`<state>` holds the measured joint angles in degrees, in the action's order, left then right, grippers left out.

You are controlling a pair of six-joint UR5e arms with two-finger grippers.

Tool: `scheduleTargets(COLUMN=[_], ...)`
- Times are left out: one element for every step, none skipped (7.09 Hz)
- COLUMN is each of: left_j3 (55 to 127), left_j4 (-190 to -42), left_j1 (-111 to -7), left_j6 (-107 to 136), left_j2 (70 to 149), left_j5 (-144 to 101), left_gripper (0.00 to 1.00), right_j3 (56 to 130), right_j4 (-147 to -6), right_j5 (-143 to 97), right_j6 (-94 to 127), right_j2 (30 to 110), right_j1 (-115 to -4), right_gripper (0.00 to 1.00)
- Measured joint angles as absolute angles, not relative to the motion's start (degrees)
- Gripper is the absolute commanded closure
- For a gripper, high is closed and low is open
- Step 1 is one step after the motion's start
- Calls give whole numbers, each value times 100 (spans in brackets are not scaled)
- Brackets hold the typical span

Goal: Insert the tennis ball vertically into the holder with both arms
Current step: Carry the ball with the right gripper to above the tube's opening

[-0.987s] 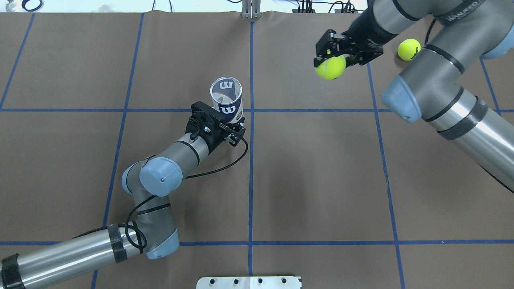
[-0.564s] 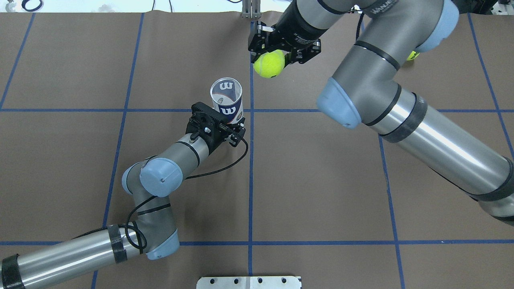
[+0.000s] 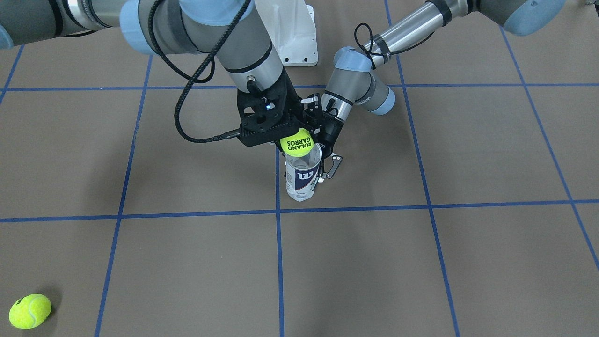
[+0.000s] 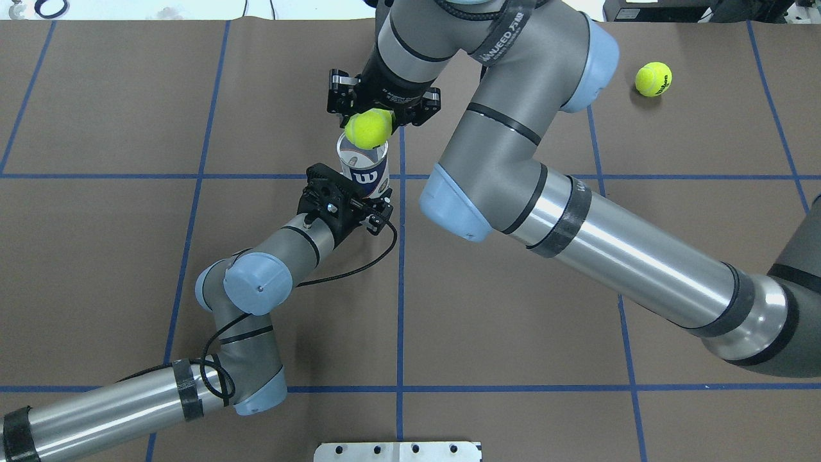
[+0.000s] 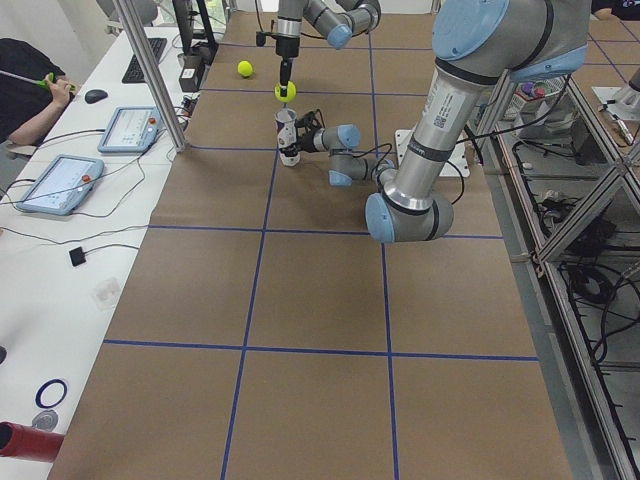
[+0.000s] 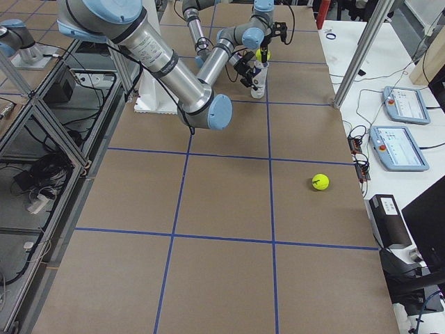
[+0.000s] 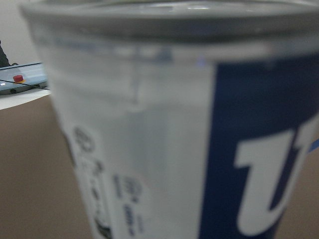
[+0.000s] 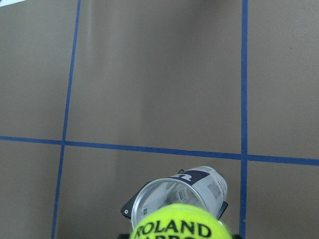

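While left end effector clamps holder near base, it stands upright on desk, mouth up, steadied for drop. Right end effector pinches tennis ball; holder rim just below it, alignment looks close. Spare ball well off to its side.

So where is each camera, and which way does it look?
Front: across the table, looking back and down; left arm on picture-right, right arm on picture-left.
Overhead: behind the arms' bases, looking forward and down; both arms.
Left side: table's left end, looking along it; left arm near.
Right side: opposite end; right arm near.
Left wrist: sideways, close on the can; no arm shows.
Right wrist: down on the ball and can's mouth; no arm shows.
Shared: front and overhead both show the spare ball.
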<state>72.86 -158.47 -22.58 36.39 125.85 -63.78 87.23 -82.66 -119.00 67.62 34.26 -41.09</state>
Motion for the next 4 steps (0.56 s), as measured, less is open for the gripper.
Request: scheduleTargets(left_j3=[7286,7286,7286,7286], left_j4=[-15846,-15846,-15847,-15847], left_j1=[-2258,-2258,-2258,-2259], left_j6=[3639,3639,3639,3639], left_j2=[12589,12590,12589,12587], left_j5=[-6378,-6375,-6373,-6372], left_gripper=[24,24,24,24], right_j3=[8615,8583,8574,8572], right_j4=[-8269,-8270,-8270,-8269], right_j5=[-11865,-11853,-11847,-11842], right_j6=[6797,6841,6862,6869], right_j2=[3353,3327,3315,3307], right_j1=[-4059,-4037,-4030,-4028], right_gripper=[100,100,100,53])
